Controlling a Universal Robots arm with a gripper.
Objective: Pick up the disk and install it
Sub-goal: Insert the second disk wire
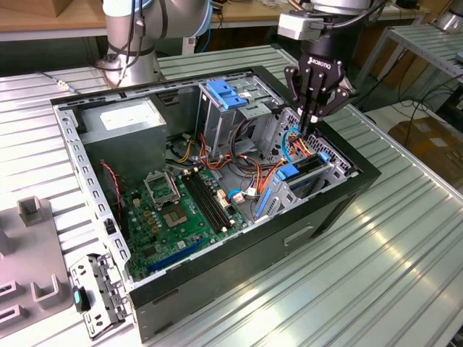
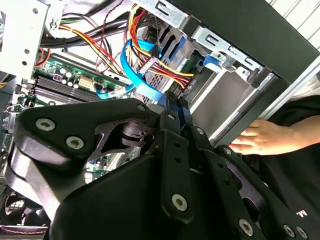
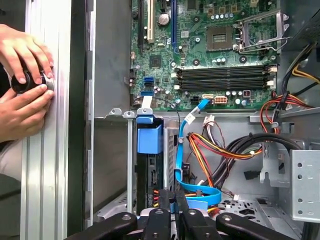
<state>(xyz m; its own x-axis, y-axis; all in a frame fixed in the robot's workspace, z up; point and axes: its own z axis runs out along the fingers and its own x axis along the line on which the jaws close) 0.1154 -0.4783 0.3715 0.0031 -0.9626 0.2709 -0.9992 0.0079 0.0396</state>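
The disk (image 1: 302,170) sits edge-up in the drive cage at the front corner of the open computer case (image 1: 362,189), with its blue rails and blue end tab showing. In the first wrist view its blue tab (image 3: 150,138) tops the dark drive body inside the slot. The second wrist view shows the disk's blue tab (image 2: 212,61) at the cage mouth. My gripper (image 1: 312,124) hangs just above the cage and the cable bundle. Its fingers are close together, not quite shut, in both wrist views (image 2: 175,102) (image 3: 175,199).
Blue data cables (image 3: 182,150) and red-yellow power wires (image 3: 220,150) lie beside the cage. A light-blue latch plate (image 1: 228,94) tops the upper bay. The motherboard (image 1: 181,210) and power supply (image 1: 130,123) fill the case. A person's hands (image 3: 22,85) rest on the table by the case wall.
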